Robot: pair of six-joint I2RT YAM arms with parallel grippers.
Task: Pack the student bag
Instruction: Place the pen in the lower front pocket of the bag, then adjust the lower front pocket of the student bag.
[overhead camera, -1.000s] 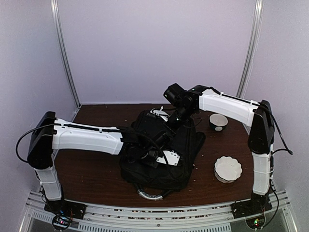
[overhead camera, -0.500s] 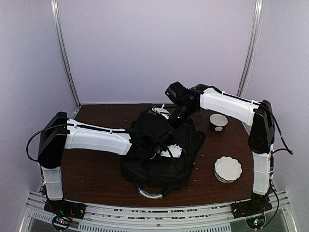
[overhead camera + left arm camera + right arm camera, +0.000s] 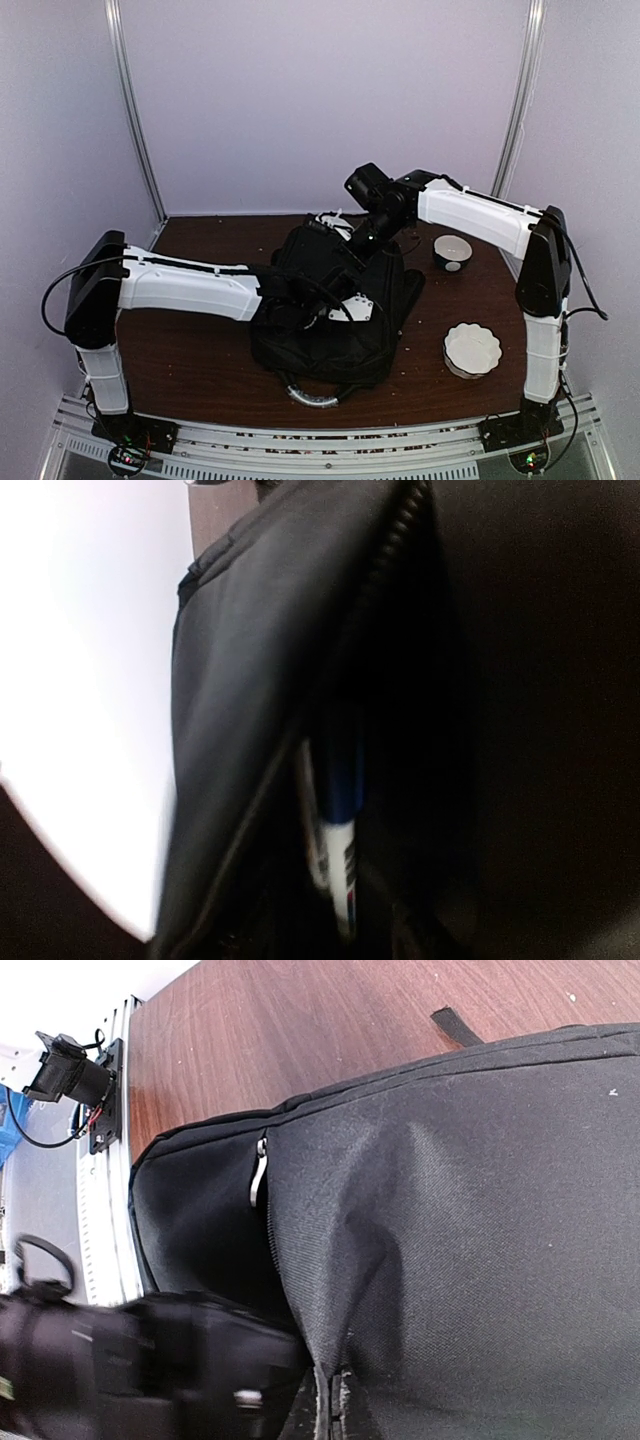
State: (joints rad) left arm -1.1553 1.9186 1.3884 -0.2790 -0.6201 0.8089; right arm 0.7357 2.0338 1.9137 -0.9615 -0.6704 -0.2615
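The student bag (image 3: 330, 325), a big black backpack, lies mid-table with its grey handle (image 3: 310, 397) toward the arms. My right gripper (image 3: 366, 243) is shut on a fold of the bag's fabric (image 3: 336, 1415) and holds the flap up at the far side. My left gripper (image 3: 340, 300) reaches into the opening, where its fingers are lost in the dark. In the left wrist view a marker (image 3: 340, 840) with a blue cap and white barrel stands inside the bag along the zipper edge. I cannot tell whether the left fingers touch it.
A dark bowl with a white inside (image 3: 452, 251) stands at the back right. A white scalloped dish (image 3: 472, 348) sits at the front right. A silver zipper pull (image 3: 258, 1172) hangs on the bag's side. Brown tabletop (image 3: 300, 1030) surrounds the bag.
My left wrist has shifted a little farther back inside the bag. My right gripper has lifted the flap slightly higher.
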